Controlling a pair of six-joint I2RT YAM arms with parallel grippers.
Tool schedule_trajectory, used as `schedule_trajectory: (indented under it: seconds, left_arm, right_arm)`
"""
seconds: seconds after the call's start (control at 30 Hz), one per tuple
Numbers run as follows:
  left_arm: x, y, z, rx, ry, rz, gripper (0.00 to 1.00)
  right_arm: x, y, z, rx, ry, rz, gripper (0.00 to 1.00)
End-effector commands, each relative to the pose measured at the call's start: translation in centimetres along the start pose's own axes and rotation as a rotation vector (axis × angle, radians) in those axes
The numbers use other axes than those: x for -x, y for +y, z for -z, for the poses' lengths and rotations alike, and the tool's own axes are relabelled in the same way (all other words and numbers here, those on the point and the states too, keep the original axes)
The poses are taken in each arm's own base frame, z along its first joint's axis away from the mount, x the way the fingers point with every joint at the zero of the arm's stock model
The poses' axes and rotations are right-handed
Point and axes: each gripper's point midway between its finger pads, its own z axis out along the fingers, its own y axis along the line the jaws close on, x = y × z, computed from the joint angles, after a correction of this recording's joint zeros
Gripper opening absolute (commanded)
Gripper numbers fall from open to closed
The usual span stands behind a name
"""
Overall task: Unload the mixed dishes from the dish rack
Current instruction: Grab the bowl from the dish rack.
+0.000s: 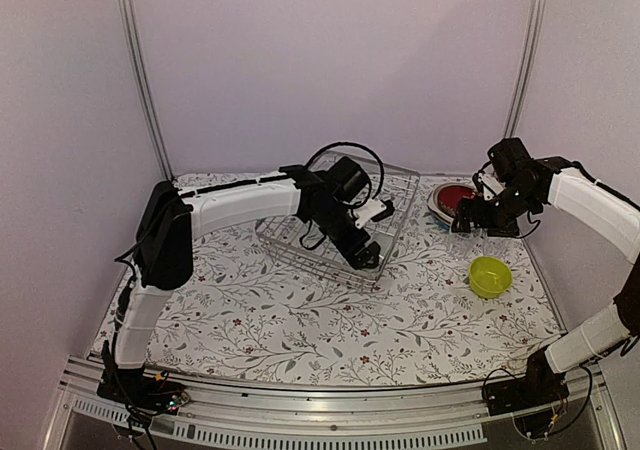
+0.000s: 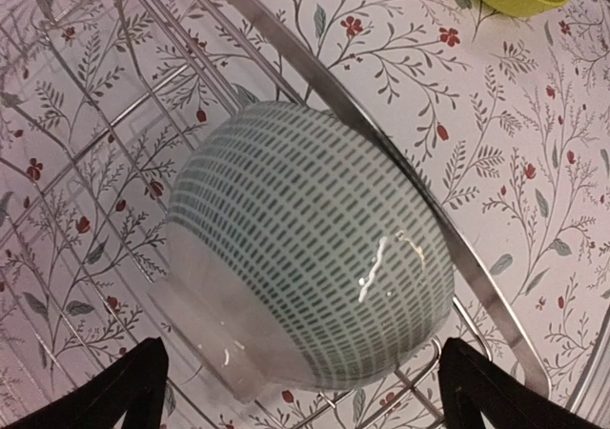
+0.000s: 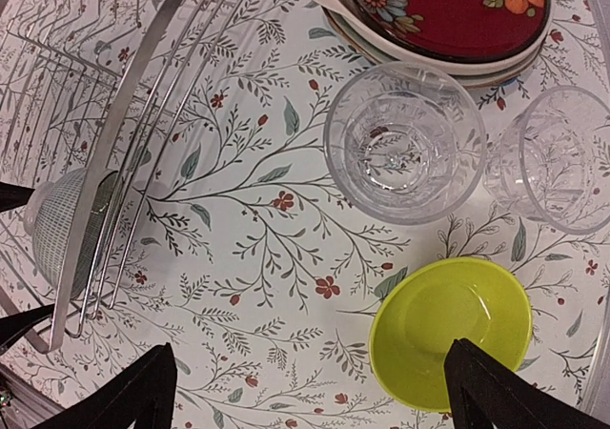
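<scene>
Floral table point(image 1: 300, 320). Wire rack point(image 1: 400, 210) at centre, with a pale bowl point(image 2: 305, 257) inside, tipped on its side against the rim. Left gripper point(image 2: 305, 381) spread fully, fingers either side of that bowl, nothing gripped. Right gripper point(image 3: 310, 372) likewise wide and empty, above the table. Right of rack: plate stack point(image 3: 448, 19), dark red on top; yellow-green bowl point(image 3: 450, 332); two upright glasses point(image 3: 405, 143) between them.

White arm shells point(image 1: 240, 202), black joints point(image 1: 165, 235), looping black cable point(image 1: 346, 146), black claw fingers point(image 2: 124, 391).
</scene>
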Motion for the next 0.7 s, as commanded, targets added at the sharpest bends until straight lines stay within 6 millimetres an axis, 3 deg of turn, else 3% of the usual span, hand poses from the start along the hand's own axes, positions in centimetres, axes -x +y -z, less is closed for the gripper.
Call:
schedule_trajectory:
  seconds: [0.0, 0.67]
  left_arm:
    - [-0.1, -0.3, -1.0, 0.013, 0.015, 0.023, 1.0]
    - [0.3, 0.5, -2.5, 0.08, -0.01, 0.064, 0.98]
  right_arm:
    - [-0.1, 0.1, -0.4, 0.014, 0.0, -0.009, 0.99]
    - [-0.4, 0.1, -0.9, 0.021, 0.008, -0.021, 0.99]
